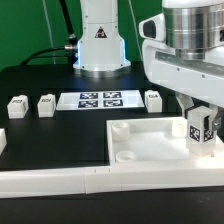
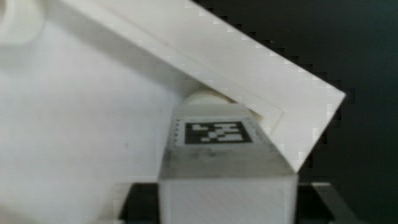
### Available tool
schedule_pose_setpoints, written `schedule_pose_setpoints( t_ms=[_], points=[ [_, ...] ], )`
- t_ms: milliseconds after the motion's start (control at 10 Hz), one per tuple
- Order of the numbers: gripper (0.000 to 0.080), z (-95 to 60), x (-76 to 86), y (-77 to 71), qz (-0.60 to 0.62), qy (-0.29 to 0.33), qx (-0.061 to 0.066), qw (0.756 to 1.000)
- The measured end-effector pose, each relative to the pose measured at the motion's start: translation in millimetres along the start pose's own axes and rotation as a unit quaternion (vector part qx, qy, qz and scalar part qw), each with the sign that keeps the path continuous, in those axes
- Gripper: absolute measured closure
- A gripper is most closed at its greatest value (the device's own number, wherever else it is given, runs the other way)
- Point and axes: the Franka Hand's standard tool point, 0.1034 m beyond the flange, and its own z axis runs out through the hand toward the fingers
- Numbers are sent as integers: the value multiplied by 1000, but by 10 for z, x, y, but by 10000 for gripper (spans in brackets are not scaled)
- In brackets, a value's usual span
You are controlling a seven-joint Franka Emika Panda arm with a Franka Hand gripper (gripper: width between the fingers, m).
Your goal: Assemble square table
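Holding, item one: held leg post (image 1: pixel 197 128), white with a black-and-white tag. My gripper (image 1: pixel 199 137) is closed on it, one finger on either side. The post stands upright over the square top (image 1: pixel 150 165), at the corner of the top nearest the counter edge on the exterior view's right. In the wrist view the tag face of this post (image 2: pixel 221 140) fills the middle, and its far end lies against the angled corner of the top (image 2: pixel 89 110). I cannot tell whether that end sits in a socket.

Item two: square top, large, white and flat. It takes up the near part of the counter (image 1: pixel 50 135) towards the exterior view's right. Three round sockets are in view, the far socket (image 1: pixel 119 130), the near socket (image 1: pixel 128 157) and a third at the far corner on the exterior view's right. The first two lie along the side of the top on the exterior view's left.

Item three: loose leg posts, three, small, white and tagged.
- The first leg post (image 1: pixel 17 106) and the second leg post (image 1: pixel 46 104) stand near each other towards the counter edge on the exterior view's left.
- The third leg post (image 1: pixel 153 99) stands alone, just beyond the far side of the top.

Item four: marker board (image 1: pixel 98 100), flat on the counter between the second and third leg posts, in front of my base (image 1: pixel 100 45).

Item five: L-shaped rail (image 1: pixel 50 183), long and white, along the near edge of the counter just beside the top. I cannot tell whether the two touch.
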Motion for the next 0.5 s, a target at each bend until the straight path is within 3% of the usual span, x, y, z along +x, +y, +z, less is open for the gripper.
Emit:
schedule_pose_setpoints(
  t_ms=[100, 400, 500],
  points=[
    [509, -2, 6, 7, 67, -6, 8, 998],
    [509, 2, -19, 2, 142, -8, 8, 990],
    [398, 2, -23, 1, 105, -8, 8, 994]
  ],
)
